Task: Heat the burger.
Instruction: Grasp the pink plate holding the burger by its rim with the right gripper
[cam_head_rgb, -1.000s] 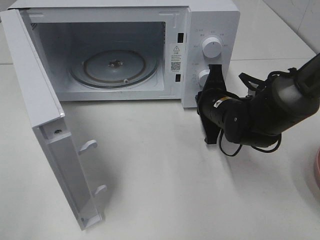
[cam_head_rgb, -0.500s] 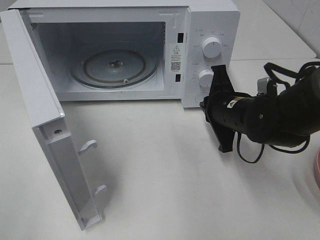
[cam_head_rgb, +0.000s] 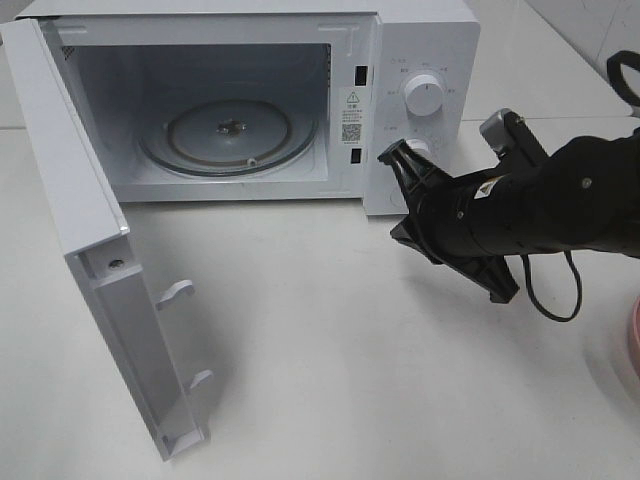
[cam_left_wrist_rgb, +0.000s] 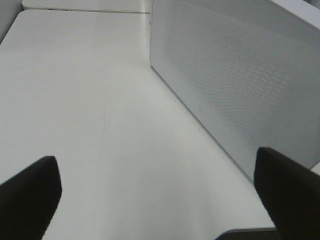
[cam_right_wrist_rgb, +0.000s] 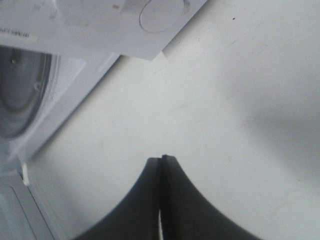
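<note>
- White tabletop (cam_head_rgb: 330, 380) carries a white box microwave (cam_head_rgb: 420, 40), its door (cam_head_rgb: 70, 230) swung wide.
- Black right gripper (cam_right_wrist_rgb: 161, 159) is pinched together on nothing, near the half-hidden lower dial (cam_head_rgb: 416, 147).
- Black left gripper (cam_left_wrist_rgb: 157, 200) is spread wide, with only its tips showing.
- Pink plate rim (cam_head_rgb: 634, 340) is cut off; the burger's whereabouts cannot be told.

I have the high camera above and in front of the microwave (cam_head_rgb: 420, 60), facing down onto the table (cam_head_rgb: 330, 350). The right wrist camera sits close behind the right gripper (cam_right_wrist_rgb: 161, 160), facing the table ahead of its tips. The dial (cam_right_wrist_rgb: 162, 12) and turntable (cam_right_wrist_rgb: 20, 90) beyond also show from above. The left wrist camera looks past the left gripper (cam_left_wrist_rgb: 155, 165) at table and a dotted white panel (cam_left_wrist_rgb: 240, 75).
</note>
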